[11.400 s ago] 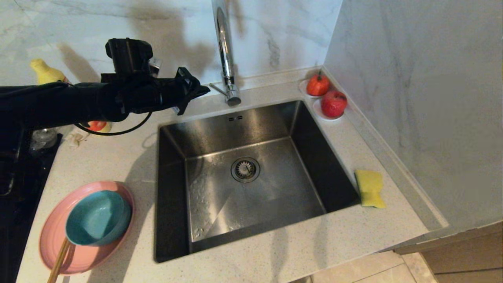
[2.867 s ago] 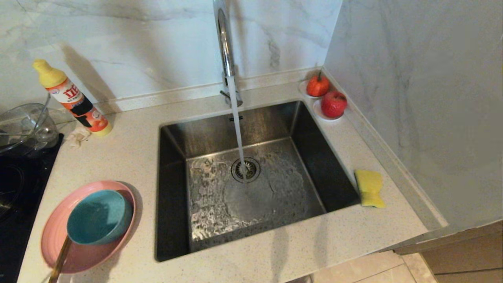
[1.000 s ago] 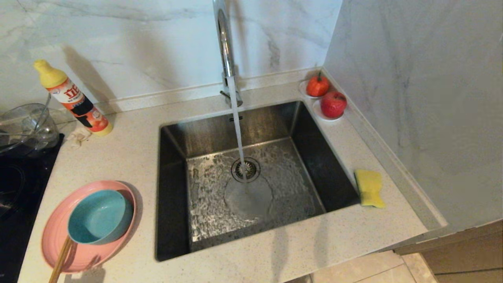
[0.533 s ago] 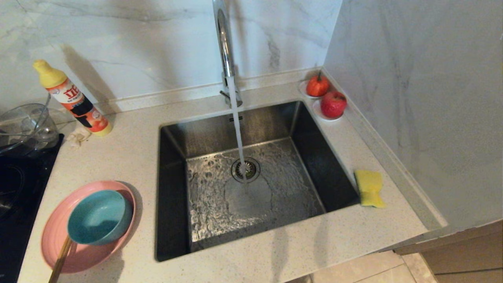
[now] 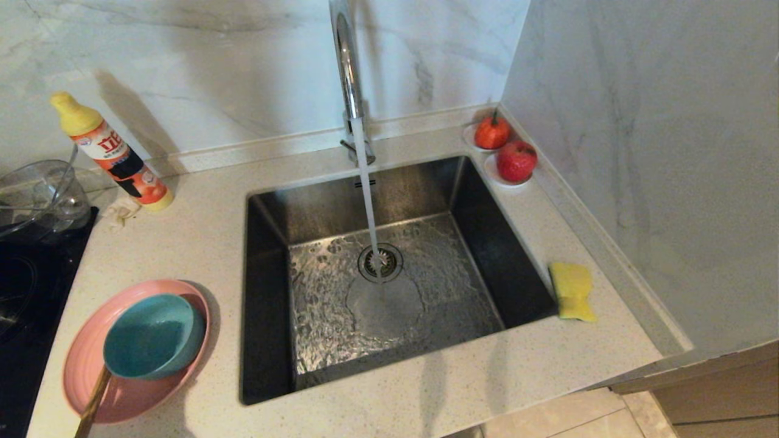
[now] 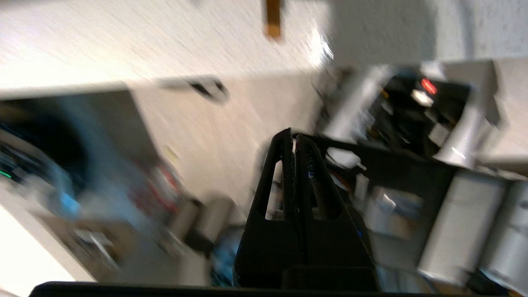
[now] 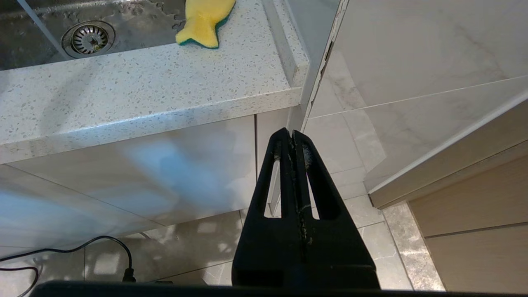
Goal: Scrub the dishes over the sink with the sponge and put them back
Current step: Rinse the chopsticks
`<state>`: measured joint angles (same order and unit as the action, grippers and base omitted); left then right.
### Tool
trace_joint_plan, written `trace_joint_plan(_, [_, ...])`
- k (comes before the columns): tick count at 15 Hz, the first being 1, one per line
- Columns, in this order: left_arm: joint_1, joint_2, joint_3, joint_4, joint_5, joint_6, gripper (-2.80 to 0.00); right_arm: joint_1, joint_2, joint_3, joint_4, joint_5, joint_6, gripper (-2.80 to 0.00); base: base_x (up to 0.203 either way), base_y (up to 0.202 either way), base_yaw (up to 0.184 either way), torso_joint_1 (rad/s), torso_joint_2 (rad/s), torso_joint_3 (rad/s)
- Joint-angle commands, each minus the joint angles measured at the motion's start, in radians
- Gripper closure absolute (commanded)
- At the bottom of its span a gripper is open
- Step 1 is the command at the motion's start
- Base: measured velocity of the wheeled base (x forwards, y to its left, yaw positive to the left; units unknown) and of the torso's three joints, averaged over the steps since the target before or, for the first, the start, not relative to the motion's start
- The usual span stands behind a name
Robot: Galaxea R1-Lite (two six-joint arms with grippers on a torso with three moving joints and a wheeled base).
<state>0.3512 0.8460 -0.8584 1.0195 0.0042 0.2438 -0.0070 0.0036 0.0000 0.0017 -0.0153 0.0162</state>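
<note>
A pink plate (image 5: 134, 394) lies on the counter left of the sink (image 5: 487, 243), with the teal bowl (image 5: 152, 334) standing in it. Water runs from the chrome tap (image 5: 345, 67) onto the drain strainer (image 5: 380, 262). The yellow sponge (image 5: 572, 291) lies on the counter at the sink's right rim, and the right wrist view also has the sponge (image 7: 204, 18). Neither arm shows in the head view. My left gripper (image 6: 292, 138) is shut and empty in a blurred view. My right gripper (image 7: 292, 134) hangs shut and empty below the counter's front edge.
Wooden chopsticks (image 5: 91, 404) lean on the plate's near side. A detergent bottle (image 5: 112, 155) and a glass bowl (image 5: 36, 194) stand at the back left, beside a black hob (image 5: 18, 292). Two red fruits (image 5: 516, 160) sit in the back right corner against the wall.
A shadow has spread over the bowl and the plate's near side. The left wrist view is smeared by motion. Water keeps running; the right arm is still.
</note>
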Motion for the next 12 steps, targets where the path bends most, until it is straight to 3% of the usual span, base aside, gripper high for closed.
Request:
trace_joint_plan(1, [0.021,0.106,0.058,-0.011,-0.020,-0.053,0.00,0.000,0.000,0.000,0.000,0.000,0.000,0.00,0.000,0.000,0.000,0.000,0.00,0.000])
trace_joint_plan(2, [0.035,0.119,0.072,-0.026,-0.021,-0.056,0.00,0.000,-0.001,0.001,0.000,0.000,0.000,0.00,0.000,0.000,0.000,0.000,0.00,0.000])
trace_joint_plan(3, [0.052,0.137,0.081,-0.041,-0.021,-0.057,-2.80,-0.001,-0.001,0.002,0.000,0.000,0.000,0.00,0.000,0.000,0.000,0.000,0.00,0.000])
trace_joint_plan(8, [0.121,0.214,0.085,-0.045,-0.013,-0.060,-2.80,-0.001,-0.001,0.001,0.000,0.000,-0.001,0.00,0.000,0.000,0.000,0.000,0.00,0.000])
trace_joint_plan(12, [0.156,0.273,0.169,-0.064,-0.015,-0.092,-2.80,0.000,0.000,0.001,0.000,0.000,0.000,0.00,0.000,0.000,0.000,0.000,0.00,0.000])
